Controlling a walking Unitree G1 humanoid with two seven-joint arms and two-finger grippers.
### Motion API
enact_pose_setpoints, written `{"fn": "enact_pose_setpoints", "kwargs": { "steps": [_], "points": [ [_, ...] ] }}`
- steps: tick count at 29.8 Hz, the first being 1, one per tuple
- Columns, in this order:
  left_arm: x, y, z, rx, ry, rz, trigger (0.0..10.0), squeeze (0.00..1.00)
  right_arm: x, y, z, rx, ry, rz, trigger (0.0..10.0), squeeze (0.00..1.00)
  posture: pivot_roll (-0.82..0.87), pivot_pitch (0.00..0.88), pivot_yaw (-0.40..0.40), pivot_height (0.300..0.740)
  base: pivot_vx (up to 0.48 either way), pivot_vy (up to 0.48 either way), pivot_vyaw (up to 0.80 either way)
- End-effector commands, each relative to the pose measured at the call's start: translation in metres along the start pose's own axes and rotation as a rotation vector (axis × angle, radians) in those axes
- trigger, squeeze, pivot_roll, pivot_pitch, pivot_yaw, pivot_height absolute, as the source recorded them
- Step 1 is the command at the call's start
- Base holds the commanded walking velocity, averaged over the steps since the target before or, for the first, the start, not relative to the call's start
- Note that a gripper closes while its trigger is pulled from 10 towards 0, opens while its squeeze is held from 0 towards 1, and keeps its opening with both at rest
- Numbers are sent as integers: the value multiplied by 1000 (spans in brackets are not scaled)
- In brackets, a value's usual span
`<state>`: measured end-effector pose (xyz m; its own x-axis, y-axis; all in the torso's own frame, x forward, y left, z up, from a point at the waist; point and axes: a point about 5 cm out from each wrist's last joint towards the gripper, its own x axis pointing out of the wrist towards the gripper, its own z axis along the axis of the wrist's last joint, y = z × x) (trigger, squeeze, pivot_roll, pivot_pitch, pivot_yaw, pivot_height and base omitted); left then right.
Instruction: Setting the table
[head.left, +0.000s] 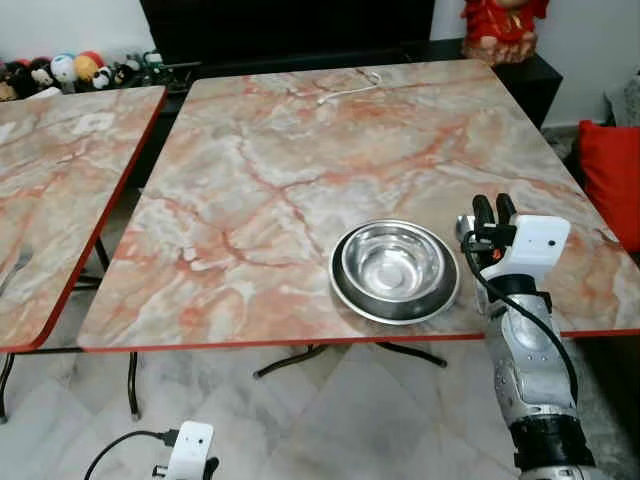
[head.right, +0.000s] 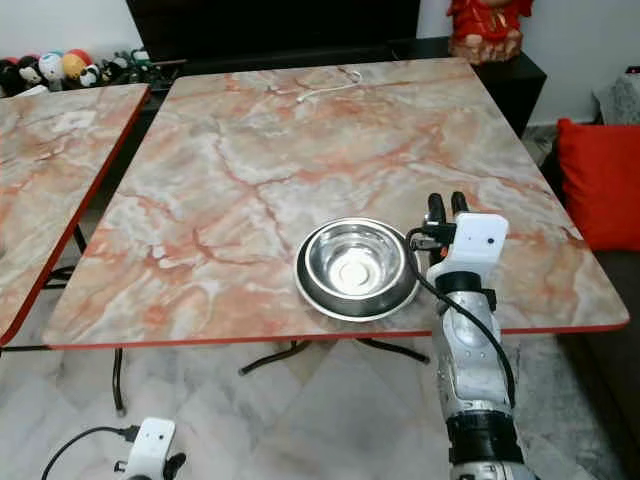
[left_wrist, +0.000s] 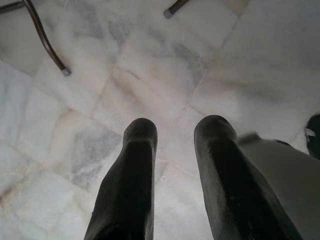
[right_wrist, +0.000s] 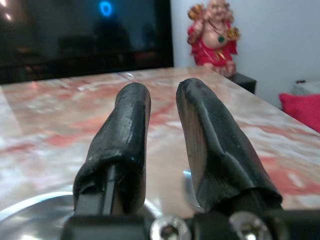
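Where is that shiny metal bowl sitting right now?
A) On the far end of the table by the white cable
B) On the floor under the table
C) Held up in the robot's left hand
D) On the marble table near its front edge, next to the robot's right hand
D: the metal bowl rests on the marble table near its front edge, beside the right hand.

bowl: shiny steel, round, wide flat rim, upright and empty; it appears to be two nested pieces, a deeper bowl sitting in a broader dish, though this cannot be told for sure
bowl place: on the table, near its front edge, toward the right side, fully on the top
table: square top, marble pattern in pink, orange and grey, red edge band, dark metal legs
bowl inside: bright reflections, a pale spot at the bottom centre
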<state>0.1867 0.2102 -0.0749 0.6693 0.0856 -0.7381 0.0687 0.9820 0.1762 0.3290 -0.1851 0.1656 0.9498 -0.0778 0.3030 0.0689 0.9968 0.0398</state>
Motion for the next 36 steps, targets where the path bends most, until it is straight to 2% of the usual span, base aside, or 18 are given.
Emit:
{"fn": "enact_pose_setpoints", "kwargs": {
  "steps": [1,9,13,36],
  "points": [
    [-3,6,-11,2,49,24,10000,0,0,9,4,31,-10,13,10000,0,-120,32,70,740,0,480,0],
    [-3,3,-15,-1,81,30,10000,0,-1,16,5,28,-9,34,10000,0,-118,42,68,740,0,480,0],
    [-1,4,-7,-10,40,28,10000,0,0,19,6,42,-14,38,10000,0,-119,45,65,740,0,480,0],
    [-1,2,-5,-39,28,41,10000,0,0,29,6,52,-7,86,10000,0,-112,67,55,740,0,480,0]
  ]
}}
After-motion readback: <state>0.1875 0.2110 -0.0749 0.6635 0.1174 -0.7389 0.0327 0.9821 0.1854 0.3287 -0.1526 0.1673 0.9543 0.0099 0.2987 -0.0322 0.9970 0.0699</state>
